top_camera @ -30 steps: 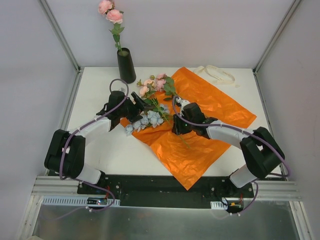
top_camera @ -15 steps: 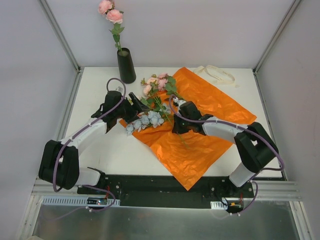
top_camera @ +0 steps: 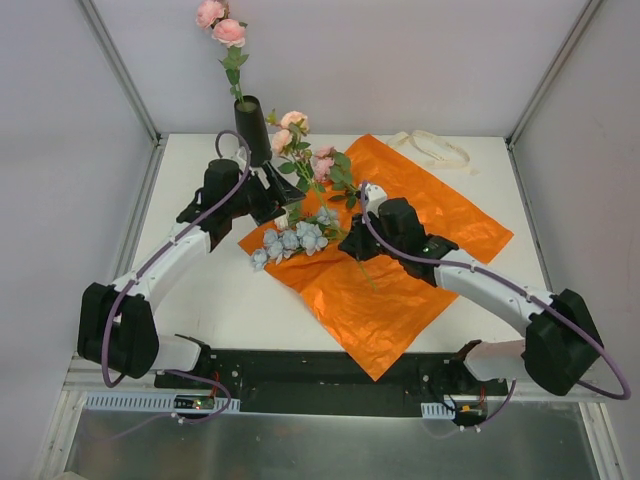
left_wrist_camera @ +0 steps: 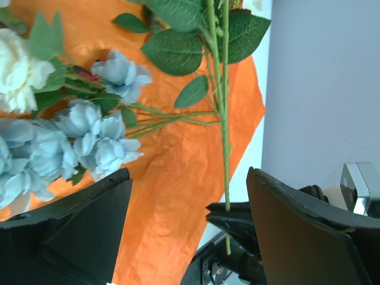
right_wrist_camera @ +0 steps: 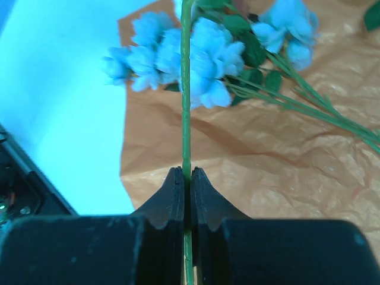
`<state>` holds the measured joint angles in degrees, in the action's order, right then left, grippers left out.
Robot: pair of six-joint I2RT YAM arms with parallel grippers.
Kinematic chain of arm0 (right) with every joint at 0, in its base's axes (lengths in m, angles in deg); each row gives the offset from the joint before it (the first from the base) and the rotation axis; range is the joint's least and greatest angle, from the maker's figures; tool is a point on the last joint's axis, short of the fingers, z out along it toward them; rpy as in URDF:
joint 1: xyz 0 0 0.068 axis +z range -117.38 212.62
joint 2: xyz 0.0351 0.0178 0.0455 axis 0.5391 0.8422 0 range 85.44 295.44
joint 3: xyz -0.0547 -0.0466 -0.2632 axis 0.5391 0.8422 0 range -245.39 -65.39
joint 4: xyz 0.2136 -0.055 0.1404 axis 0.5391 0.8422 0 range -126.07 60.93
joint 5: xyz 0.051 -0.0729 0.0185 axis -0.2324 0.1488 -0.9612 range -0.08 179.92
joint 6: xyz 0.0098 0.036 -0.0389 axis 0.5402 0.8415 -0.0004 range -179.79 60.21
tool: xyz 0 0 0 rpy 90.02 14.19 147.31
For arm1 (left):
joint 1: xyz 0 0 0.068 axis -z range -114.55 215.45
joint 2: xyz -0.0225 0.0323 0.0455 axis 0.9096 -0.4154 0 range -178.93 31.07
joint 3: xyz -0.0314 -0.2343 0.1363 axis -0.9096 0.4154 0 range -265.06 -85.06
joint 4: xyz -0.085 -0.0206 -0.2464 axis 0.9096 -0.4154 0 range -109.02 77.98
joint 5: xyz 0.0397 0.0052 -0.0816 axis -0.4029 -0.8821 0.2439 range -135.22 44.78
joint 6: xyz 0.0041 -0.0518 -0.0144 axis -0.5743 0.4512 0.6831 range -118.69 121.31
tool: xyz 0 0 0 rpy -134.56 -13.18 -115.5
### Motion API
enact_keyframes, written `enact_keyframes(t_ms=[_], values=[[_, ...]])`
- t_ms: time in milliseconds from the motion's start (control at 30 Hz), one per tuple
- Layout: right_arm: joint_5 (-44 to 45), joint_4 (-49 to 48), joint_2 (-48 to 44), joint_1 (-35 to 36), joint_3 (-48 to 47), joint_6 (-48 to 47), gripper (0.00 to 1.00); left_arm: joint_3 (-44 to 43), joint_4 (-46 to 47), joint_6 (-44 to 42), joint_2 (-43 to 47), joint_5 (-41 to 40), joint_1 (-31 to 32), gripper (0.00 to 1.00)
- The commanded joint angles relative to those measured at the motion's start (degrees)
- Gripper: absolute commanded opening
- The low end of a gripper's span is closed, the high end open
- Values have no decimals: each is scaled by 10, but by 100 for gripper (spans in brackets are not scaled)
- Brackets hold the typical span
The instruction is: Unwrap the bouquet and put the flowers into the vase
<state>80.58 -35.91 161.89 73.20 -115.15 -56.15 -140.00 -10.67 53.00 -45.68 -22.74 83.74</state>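
The flowers (top_camera: 290, 240) lie mostly on the orange paper (top_camera: 420, 260), with the blue heads at its left edge. One pink-headed stem (top_camera: 300, 160) rises from the right gripper, its heads just beside the vase (top_camera: 253, 130), which stands beyond the paper and holds two pink roses (top_camera: 220, 22). A cream ribbon (top_camera: 435, 148) lies past the paper's far edge.

The left wrist view shows the left gripper (left_wrist_camera: 189, 175) above the paper, jaws wide apart, the stem running through the gap.

In the right wrist view the right gripper (right_wrist_camera: 186, 172) is clamped on that stem over the paper.
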Motion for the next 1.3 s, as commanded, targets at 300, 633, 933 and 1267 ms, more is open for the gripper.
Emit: enact_keyframes(t_ms=[300, 633, 933, 1267], values=[[-4, -58, -60, 93, 13, 18, 0, -19, 105, 30, -28, 71, -4, 50], [76, -30, -48, 100, 5, 28, 22, -17, 100, -15, 7, 26, -4, 0], [164, -4, -92, 99, -1, 17, 98, -101, 60, -212, 26, -99, -4, 0], [232, -4, -146, 97, 3, -18, 99, -249, 153, -431, -28, -254, -42, 0]])
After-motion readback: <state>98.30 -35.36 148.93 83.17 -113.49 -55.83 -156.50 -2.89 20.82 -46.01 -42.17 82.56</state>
